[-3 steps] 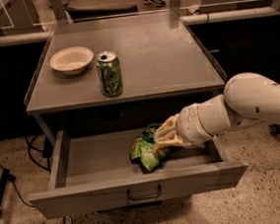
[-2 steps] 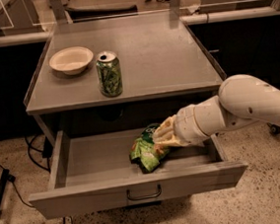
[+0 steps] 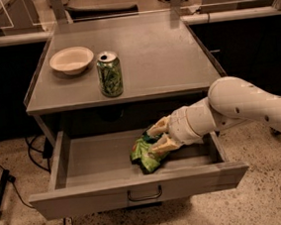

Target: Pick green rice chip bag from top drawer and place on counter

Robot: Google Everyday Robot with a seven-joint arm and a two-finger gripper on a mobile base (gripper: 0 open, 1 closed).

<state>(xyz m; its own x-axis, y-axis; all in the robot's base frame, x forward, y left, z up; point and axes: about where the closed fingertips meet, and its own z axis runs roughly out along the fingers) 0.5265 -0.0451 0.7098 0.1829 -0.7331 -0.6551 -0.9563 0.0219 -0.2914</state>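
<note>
Green rice chip bag (image 3: 145, 154) lies crumpled in the open top drawer (image 3: 86, 164), right of its middle; its print cannot be read. The white arm's gripper (image 3: 158, 136) reaches in from the right, its two fingers (image 3: 164, 143) part open at the bag's right end. On the counter (image 3: 165, 57) stand a green soda can (image 3: 110, 74), label illegible, and a white bowl (image 3: 72, 60).

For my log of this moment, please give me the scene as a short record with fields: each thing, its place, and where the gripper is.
top drawer: pulled open
green rice chip bag: crumpled, lying in the drawer near its middle
gripper: inside the drawer, at the bag's right side
counter: above the drawer; bag not on it
green soda can: upright on the counter
white bowl: on the counter, left of the can, apart from it
</note>
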